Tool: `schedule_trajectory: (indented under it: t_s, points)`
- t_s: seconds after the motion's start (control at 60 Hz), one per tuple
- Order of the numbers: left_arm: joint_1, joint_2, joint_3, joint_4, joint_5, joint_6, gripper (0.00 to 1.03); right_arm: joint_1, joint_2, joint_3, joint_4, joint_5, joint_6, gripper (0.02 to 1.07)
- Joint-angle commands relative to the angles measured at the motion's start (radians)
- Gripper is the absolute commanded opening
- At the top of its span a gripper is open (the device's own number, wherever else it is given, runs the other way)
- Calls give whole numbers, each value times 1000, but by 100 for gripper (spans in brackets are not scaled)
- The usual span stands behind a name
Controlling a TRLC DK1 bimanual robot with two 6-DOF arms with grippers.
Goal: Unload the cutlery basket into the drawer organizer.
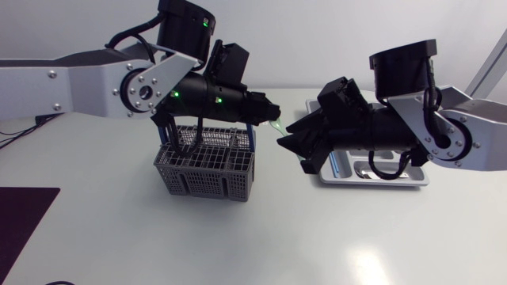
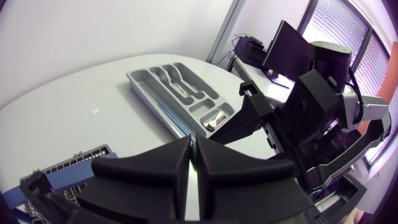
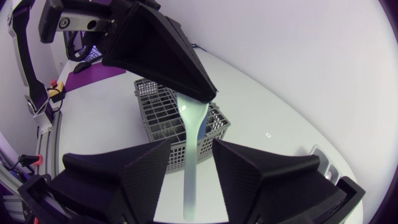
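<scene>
Beside the basket (image 1: 207, 178), our left gripper (image 1: 275, 120) clamps a pale utensil (image 3: 193, 118), our right gripper (image 3: 191, 146) agape around it; early release risks a drop.

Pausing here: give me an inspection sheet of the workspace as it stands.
Surface: white table.
Job's things: grey basket under the left arm; organizer under the right arm, a metal piece in an end compartment; pale utensil in the air between them.
Clutter: dark mat at the table's left front corner.
Grippers: left gripper shut on the utensil's broad end; right gripper open, fingers either side of the handle, apparently not touching.
Cables: black loops on both arms, the left one hanging over the basket.
Surroundings: a desk with a monitor, and windows with blinds.
</scene>
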Motion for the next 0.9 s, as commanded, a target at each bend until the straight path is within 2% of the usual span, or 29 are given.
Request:
schedule_trajectory:
  t_s: [0.0,0.133,0.45,0.717,0.75,0.783,0.8,0.867,0.883]
  points:
    - [-4,14,8,8,15,-28,4,15,13,17,14,16,22,35]
    - [-4,13,8,8,15,-29,4,29,13,14,17,38,18,18]
    - [2,5,5,1,15,-31,4,45,11,3,17,53,9,10]
    - [5,-4,3,0,15,-34,6,52,11,2,17,53,6,9]
    - [5,-4,1,0,15,-35,11,54,10,-1,17,53,4,9]
    - [7,-4,1,0,16,-37,20,55,8,-3,17,53,2,9]
    - [8,-4,3,0,16,-38,29,57,8,-4,17,53,2,9]
    - [12,-6,5,0,21,-40,48,60,1,-14,17,50,-2,9]
    - [13,-9,6,0,21,-40,56,60,-1,-15,17,50,-4,9]
